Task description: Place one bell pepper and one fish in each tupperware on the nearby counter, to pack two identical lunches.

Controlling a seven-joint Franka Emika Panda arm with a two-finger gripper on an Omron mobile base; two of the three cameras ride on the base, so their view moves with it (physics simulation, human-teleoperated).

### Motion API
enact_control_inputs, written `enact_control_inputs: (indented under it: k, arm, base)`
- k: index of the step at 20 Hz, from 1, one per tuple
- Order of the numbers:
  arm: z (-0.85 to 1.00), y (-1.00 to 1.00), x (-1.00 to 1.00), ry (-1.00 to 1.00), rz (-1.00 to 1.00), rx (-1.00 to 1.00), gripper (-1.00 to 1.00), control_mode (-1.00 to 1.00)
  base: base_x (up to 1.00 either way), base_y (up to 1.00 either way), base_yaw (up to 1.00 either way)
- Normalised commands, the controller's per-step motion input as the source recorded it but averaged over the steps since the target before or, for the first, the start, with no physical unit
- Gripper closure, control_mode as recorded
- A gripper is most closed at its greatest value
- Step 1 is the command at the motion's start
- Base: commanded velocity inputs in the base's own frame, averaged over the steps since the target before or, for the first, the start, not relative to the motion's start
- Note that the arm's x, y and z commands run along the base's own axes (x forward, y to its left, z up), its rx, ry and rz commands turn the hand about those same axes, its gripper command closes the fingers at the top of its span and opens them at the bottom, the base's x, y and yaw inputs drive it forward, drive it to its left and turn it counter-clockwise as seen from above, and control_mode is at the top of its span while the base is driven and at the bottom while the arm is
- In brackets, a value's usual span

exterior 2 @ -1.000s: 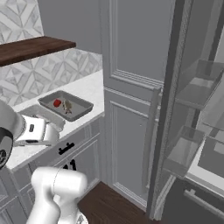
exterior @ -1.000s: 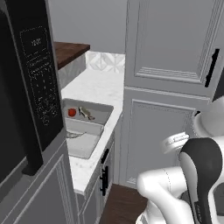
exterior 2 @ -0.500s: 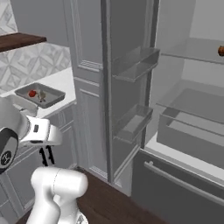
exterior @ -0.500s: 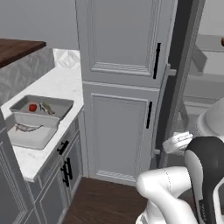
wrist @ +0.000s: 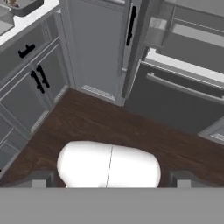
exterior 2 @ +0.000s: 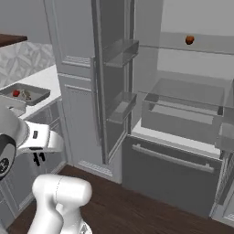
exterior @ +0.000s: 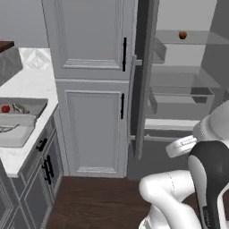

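The base is swinging right, bringing the open fridge into view. A dark red pepper is sitting on its shelf. The pincer is hanging spread apart, empty, over the floor.

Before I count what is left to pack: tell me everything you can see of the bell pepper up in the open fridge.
The bell pepper is a small round thing, darker red with a brownish top, its skin looking smooth and matte. It sits alone on an upper clear fridge shelf, resting on the shelf surface near the pale back wall, above the clear drawers. It looks upright and whole. Nothing else touches it. The left base view shows it too, through the open fridge door.
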Motion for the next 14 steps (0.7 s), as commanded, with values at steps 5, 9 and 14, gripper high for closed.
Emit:
enact_control_inputs:
  k: [5,9,14]
  arm:
    - [0.00,0.00,0.00,0.00,0.00,0.00,-1.00,1.00]
    - [0.00,0.00,0.00,0.00,0.00,0.00,-1.00,1.00]
    - [0.00,0.00,0.00,0.00,0.00,0.00,-1.00,1.00]
  base:
    - [0.00,-0.51,-0.41]
    - [0.00,-0.56,-0.34]
    - [0.00,-0.60,-0.28]
